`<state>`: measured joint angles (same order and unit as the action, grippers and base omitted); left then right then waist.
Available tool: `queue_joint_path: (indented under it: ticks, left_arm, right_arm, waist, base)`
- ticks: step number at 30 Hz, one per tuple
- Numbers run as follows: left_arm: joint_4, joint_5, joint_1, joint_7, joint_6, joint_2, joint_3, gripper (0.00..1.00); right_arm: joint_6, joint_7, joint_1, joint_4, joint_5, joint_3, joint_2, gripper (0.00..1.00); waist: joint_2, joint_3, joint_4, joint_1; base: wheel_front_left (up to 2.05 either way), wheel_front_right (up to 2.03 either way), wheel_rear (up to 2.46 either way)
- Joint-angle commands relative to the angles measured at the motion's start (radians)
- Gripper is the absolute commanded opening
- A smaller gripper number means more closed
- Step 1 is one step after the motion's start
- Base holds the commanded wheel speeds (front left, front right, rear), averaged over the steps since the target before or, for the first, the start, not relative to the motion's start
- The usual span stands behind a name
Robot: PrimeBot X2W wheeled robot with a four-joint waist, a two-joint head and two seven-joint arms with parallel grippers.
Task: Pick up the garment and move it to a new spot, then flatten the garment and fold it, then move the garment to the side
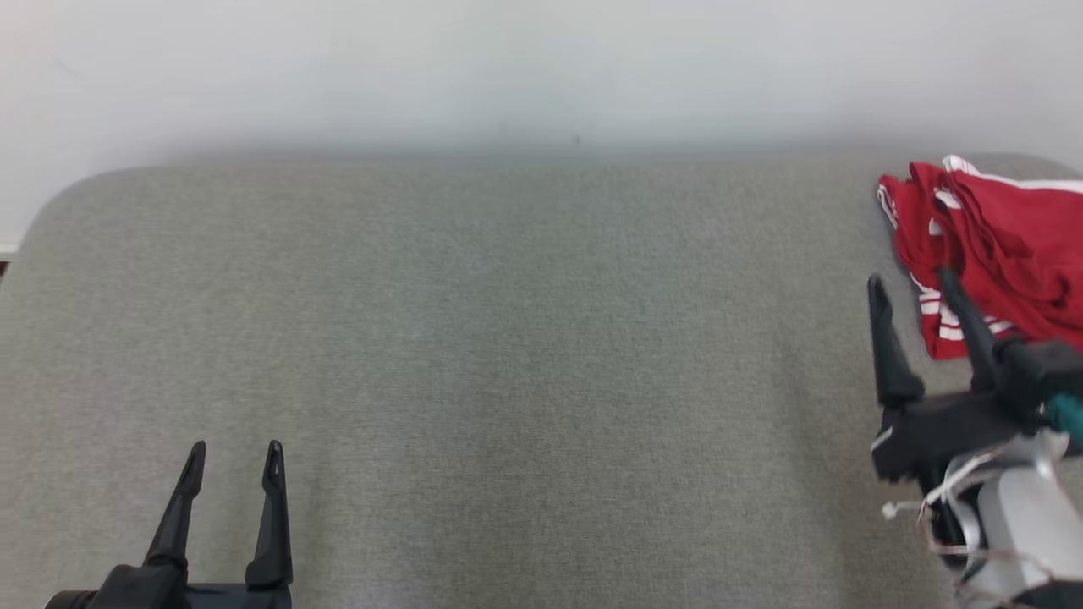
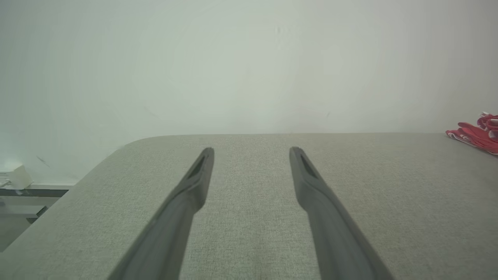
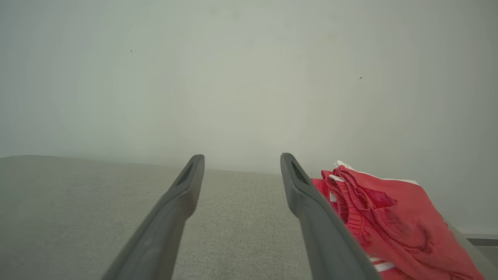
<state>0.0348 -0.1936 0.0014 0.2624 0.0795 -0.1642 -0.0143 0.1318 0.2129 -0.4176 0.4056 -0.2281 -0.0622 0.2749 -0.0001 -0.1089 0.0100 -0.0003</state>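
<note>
A crumpled red garment (image 1: 998,245) with white stripes lies at the far right of the grey padded table (image 1: 508,338). My right gripper (image 1: 912,283) stands open just left of it, one finger over its near edge and nothing between the fingers. In the right wrist view the garment (image 3: 389,221) lies to the right of the open right gripper (image 3: 241,157). At the lower left my left gripper (image 1: 234,452) hovers open and empty over bare table. The left wrist view has that gripper (image 2: 252,149) open too, with the garment (image 2: 474,134) far off at the right edge.
A pale wall (image 1: 541,68) runs behind the table's far edge. The table's far left corner (image 1: 76,190) is rounded. Beyond that corner, the left wrist view shows a low shelf (image 2: 23,190) with a white object on it.
</note>
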Motion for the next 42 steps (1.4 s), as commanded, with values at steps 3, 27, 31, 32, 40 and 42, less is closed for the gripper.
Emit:
queue_joint_path:
  ticks: [3,27,31,32,40,42]
  left_arm:
    - [0.014,-0.003,0.016,0.003,0.004,0.010,-0.003,1.00]
    - [0.110,-0.006,0.061,0.003,0.007,0.035,0.013,1.00]
    - [0.124,-0.008,0.061,0.003,0.012,0.030,0.014,1.00]
    - [0.124,-0.008,0.061,0.003,0.012,0.030,0.014,1.00]
    - [0.144,-0.013,0.068,0.003,0.014,0.034,0.014,1.00]
    - [0.148,-0.015,0.068,0.003,0.015,0.035,0.014,1.00]
  right_arm:
    - [-0.003,-0.017,0.095,-0.069,0.008,0.019,-0.035,1.00]
    - [-0.003,-0.049,0.484,-0.303,0.026,0.052,-0.178,1.00]
    - [-0.003,-0.038,0.499,-0.292,0.030,0.047,-0.188,1.00]
    - [-0.003,-0.038,0.499,-0.292,0.030,0.047,-0.188,1.00]
    - [-0.003,-0.026,0.509,-0.280,0.038,0.048,-0.202,1.00]
    - [-0.003,-0.025,0.509,-0.278,0.039,0.049,-0.204,1.00]
  waist:
    - [0.0001,0.033,0.028,0.0003]
    - [0.0001,0.121,0.024,0.0003]
    - [0.0001,0.130,0.024,0.0003]
    - [0.0001,0.130,0.024,0.0003]
    - [0.0001,0.138,0.022,0.0003]
    - [0.0001,0.139,0.020,0.0003]
  base:
    - [0.00,0.00,0.00]
    - [0.00,0.00,0.00]
    - [0.00,0.00,0.00]
    - [0.00,0.00,0.00]
    - [0.00,0.00,0.00]
    - [0.00,0.00,0.00]
